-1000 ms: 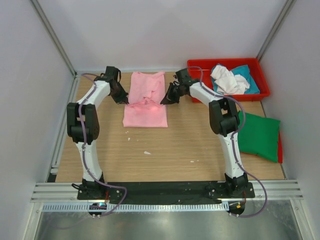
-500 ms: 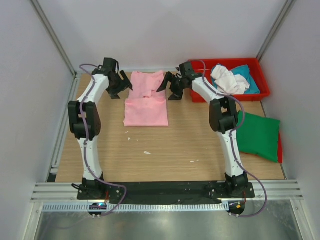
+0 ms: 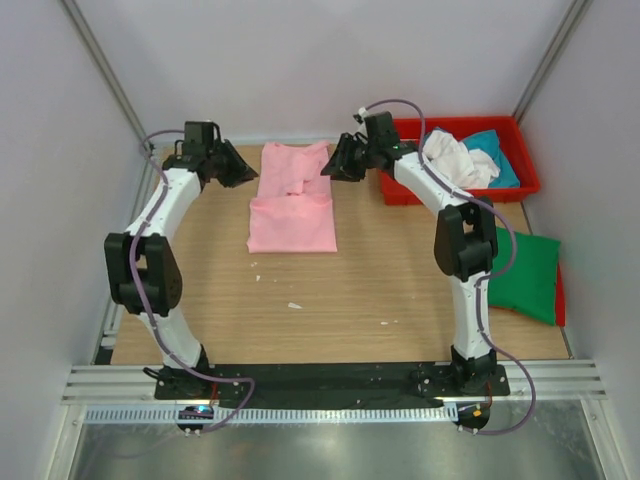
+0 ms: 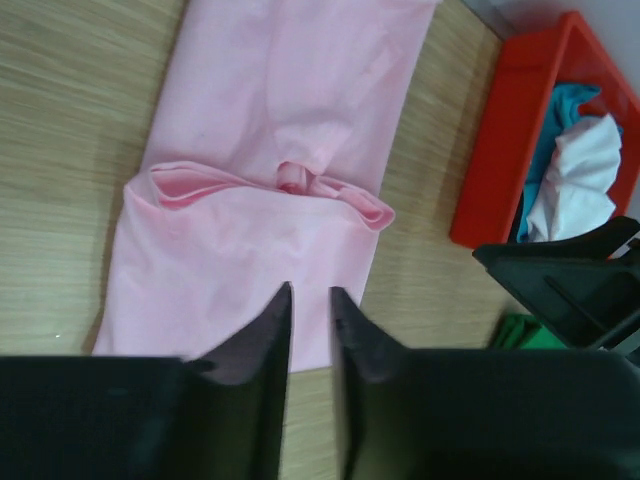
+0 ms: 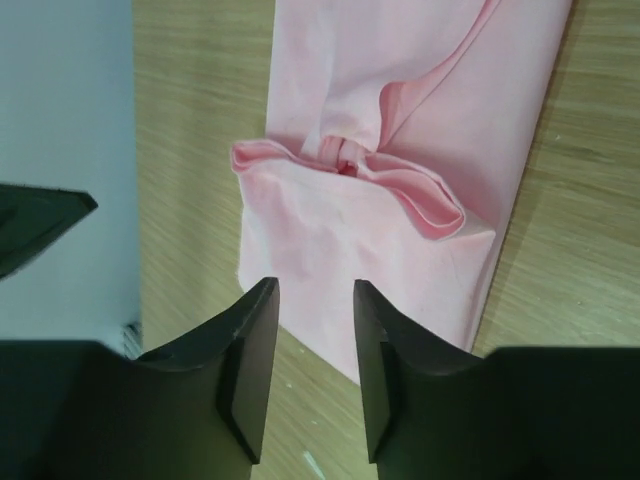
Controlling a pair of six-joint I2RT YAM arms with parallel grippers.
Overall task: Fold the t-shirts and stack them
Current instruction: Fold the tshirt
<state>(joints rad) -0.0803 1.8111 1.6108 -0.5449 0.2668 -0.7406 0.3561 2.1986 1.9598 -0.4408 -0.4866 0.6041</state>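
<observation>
Left pincer (image 4: 310, 292), pink shirt (image 3: 291, 205), right pincer (image 5: 312, 285): seemingly between folds.
The left pincer hung empty, jaws barely parted. The shirt lay on the bench (image 3: 330, 300) just to its right, one end doubled over with a puffy, bunched edge. The right pincer gaped empty beyond the shirt, the two apparently flanking it for another fold.

The pale wood-grain bench (image 3: 350, 290) carries a light pink cloth t-shirt (image 3: 292, 215) lying flat towards its far edge, left of centre, the near part doubled over with a puckered edge across the middle; a red rectangular plastic tray (image 3: 455, 123) sits at the far right corner, well apart from the pink one; a dark green cloth t-shirt (image 3: 520, 272) lies folded at the right edge; a few small white scraps (image 3: 294, 305) dot the bare wood near the middle.
</observation>
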